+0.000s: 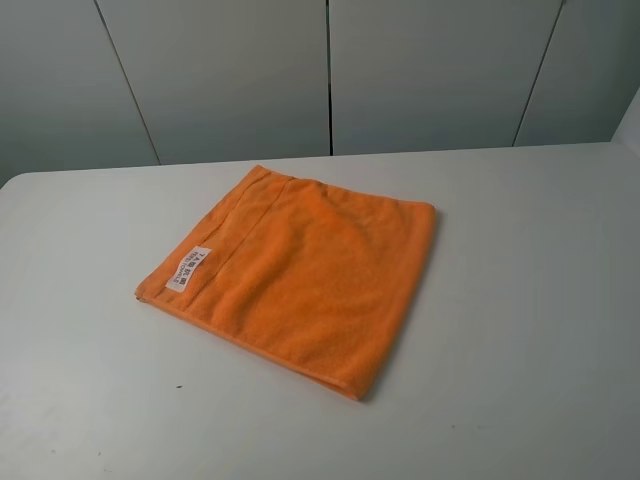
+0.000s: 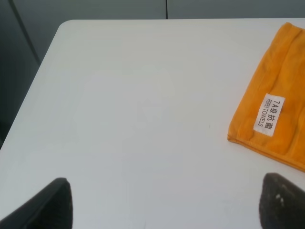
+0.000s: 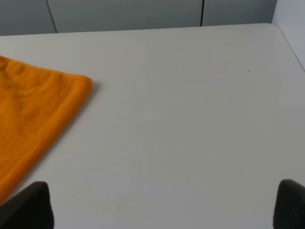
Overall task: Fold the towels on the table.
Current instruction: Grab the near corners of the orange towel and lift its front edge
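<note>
The orange towel point(image 1: 300, 270) lies flat in the middle of the white table point(image 1: 530, 300), folded into a rough square, with its white label point(image 1: 187, 270) at the left edge. No arm shows in the exterior high view. In the left wrist view the towel's label edge point(image 2: 271, 114) lies beyond and to one side of my left gripper point(image 2: 167, 205), whose black fingertips point(image 2: 52, 205) stand wide apart over bare table. In the right wrist view a towel corner point(image 3: 38, 109) shows, and my right gripper point(image 3: 164, 205) is open and empty over bare table.
Grey wall panels point(image 1: 330, 70) stand behind the table's far edge. The table's rounded far-left corner point(image 2: 71, 24) shows in the left wrist view, and its right edge point(image 3: 288, 43) in the right wrist view.
</note>
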`<action>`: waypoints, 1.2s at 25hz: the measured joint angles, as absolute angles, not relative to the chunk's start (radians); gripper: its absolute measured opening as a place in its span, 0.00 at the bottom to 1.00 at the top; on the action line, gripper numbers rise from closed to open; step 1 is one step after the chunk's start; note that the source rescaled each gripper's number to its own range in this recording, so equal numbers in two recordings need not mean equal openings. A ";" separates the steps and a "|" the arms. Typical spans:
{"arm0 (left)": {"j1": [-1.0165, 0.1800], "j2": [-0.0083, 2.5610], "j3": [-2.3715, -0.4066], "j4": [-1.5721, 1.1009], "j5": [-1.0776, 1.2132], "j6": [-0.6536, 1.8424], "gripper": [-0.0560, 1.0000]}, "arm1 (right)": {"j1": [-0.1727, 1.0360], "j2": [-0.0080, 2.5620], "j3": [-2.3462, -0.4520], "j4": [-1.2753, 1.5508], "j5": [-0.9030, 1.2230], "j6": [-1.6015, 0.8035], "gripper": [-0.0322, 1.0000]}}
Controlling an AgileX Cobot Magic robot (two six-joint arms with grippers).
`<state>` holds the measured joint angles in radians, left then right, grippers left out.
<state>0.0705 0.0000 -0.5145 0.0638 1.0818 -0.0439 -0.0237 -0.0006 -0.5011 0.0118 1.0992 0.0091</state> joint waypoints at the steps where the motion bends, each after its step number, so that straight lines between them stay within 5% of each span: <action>1: 0.070 0.000 -0.514 0.064 1.082 -0.044 1.00 | -0.024 -0.001 -0.501 0.012 1.099 0.009 1.00; 30: 0.070 0.000 -0.514 0.092 1.082 -0.042 1.00 | -0.024 -0.001 -0.501 0.012 1.099 0.009 1.00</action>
<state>0.0705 0.0000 -0.5145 0.0918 1.0818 -0.0420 -0.0237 -0.0006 -0.5011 0.0118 1.0992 0.0091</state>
